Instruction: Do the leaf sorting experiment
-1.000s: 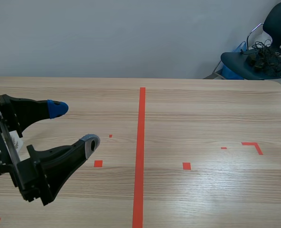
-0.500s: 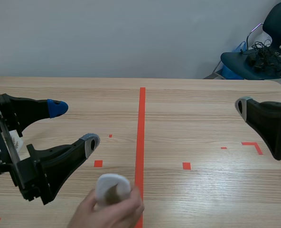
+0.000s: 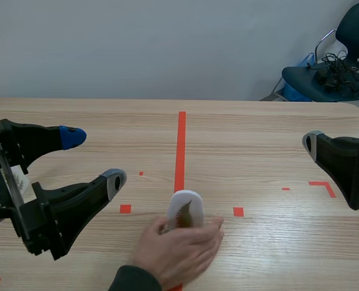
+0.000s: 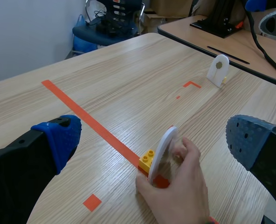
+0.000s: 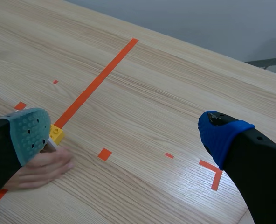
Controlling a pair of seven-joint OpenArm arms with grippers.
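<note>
White and oval, the leaf card (image 3: 185, 210) stands upright on the pale wooden counter (image 3: 258, 133). A brown, fern-like leaf (image 3: 185, 215) shows on the face turned toward the robot. The card's foot is a small yellow brick (image 4: 147, 161), set right at the long orange-red tape line (image 3: 181, 145) that runs down the middle of the counter. The card is on the near stretch of that line. A person's hand (image 3: 181, 247) comes in from the robot's side and clasps the lower part of the card, with a dark sleeve (image 3: 134, 280) at the wrist.

To the left of the card hangs the left gripper (image 3: 93, 159). Its fingers are spread wide and nothing is held between them. In the left wrist view the card and the hand lie ahead of it, in the gap between the two fingers, and touch neither. The right gripper (image 5: 126, 133) is at the right side of the counter, well apart from the card. Its fingers are also wide apart and empty. In the right wrist view the hand and the yellow brick show just beside its grey-green pad.

A second white card (image 4: 218, 70) with a round brownish spot on its face stands upright near the corner-shaped tape mark on the right part of the counter. Beyond the counter's far right corner stands a dark blue chair (image 3: 343, 60) with a tangle of cables (image 3: 332, 68) on its seat.
</note>
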